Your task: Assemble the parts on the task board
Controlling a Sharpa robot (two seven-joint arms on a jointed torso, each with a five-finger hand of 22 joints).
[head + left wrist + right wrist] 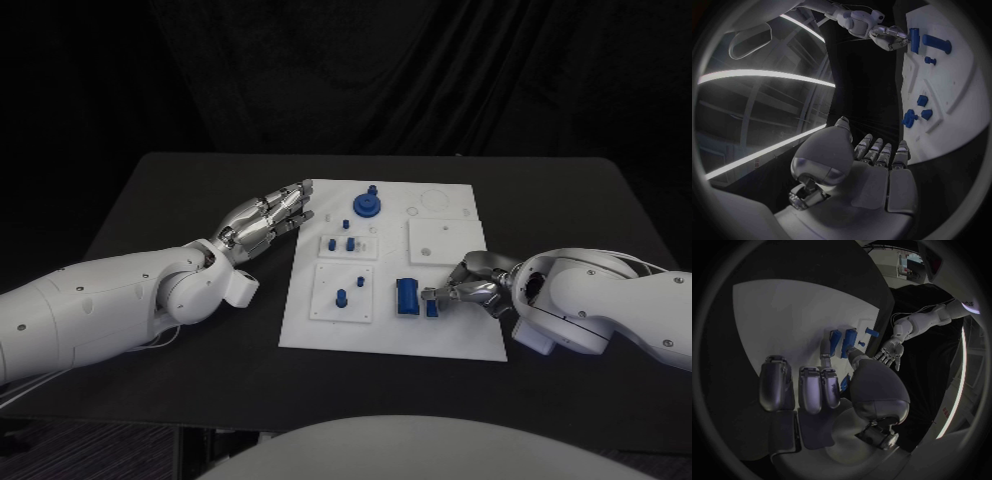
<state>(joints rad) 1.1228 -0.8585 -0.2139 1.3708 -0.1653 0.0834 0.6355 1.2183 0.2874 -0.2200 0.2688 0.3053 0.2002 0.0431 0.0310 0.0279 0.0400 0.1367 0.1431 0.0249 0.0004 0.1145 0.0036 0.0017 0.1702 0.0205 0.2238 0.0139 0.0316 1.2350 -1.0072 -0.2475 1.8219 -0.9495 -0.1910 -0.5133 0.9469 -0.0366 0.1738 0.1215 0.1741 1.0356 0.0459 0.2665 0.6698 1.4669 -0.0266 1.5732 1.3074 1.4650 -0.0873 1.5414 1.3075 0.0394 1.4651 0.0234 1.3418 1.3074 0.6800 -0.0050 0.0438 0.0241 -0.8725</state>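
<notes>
The table (173,200) is black with a flat matte top. 1 white board (447,335) lies flat on it at the middle, long side running away from the robot, all 4 corners on the table surface. The left hand (267,222) is held above the tabletop just beside the board's far left corner, fingers extended toward the board edge. Bare black surface borders the board on every side. The right hand (469,290) does not touch the tabletop.
</notes>
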